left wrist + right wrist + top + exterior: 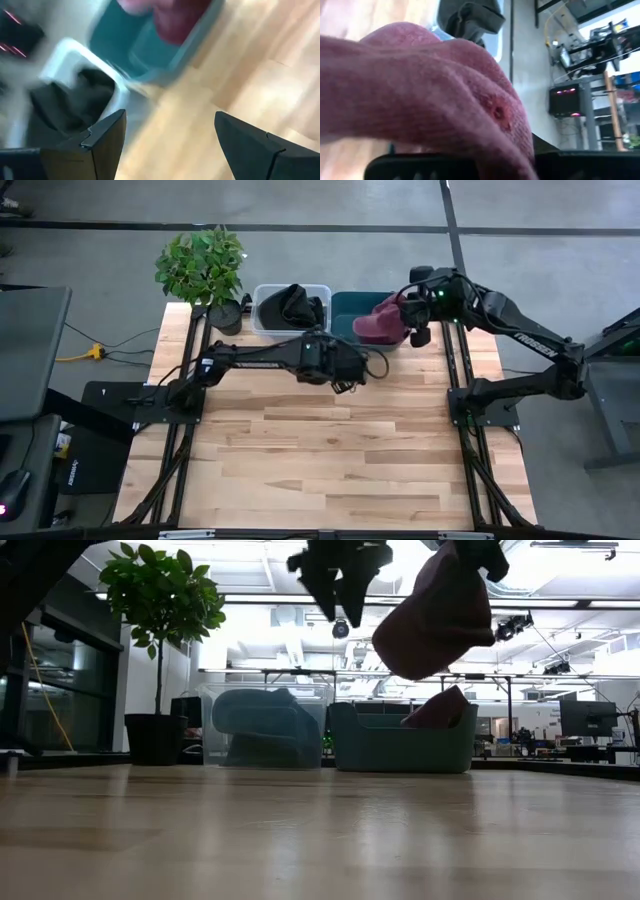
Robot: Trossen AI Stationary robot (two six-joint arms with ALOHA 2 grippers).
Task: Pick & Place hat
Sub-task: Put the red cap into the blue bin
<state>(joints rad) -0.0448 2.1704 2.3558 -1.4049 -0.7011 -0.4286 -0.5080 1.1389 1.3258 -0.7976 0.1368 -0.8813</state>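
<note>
Looking down from the high view, I see the right gripper holding the maroon hat above the teal bin at the table's far edge; the left gripper hovers near it over the wood. Low view: hat hangs in the air above the bin, clear bin and plant left of it. Left wrist: fingers spread apart, nothing between. Right wrist: knit hat covers the left and lower part of the frame, clamped.

fuzzy knit cloth hat, smooth pale wood table.
</note>
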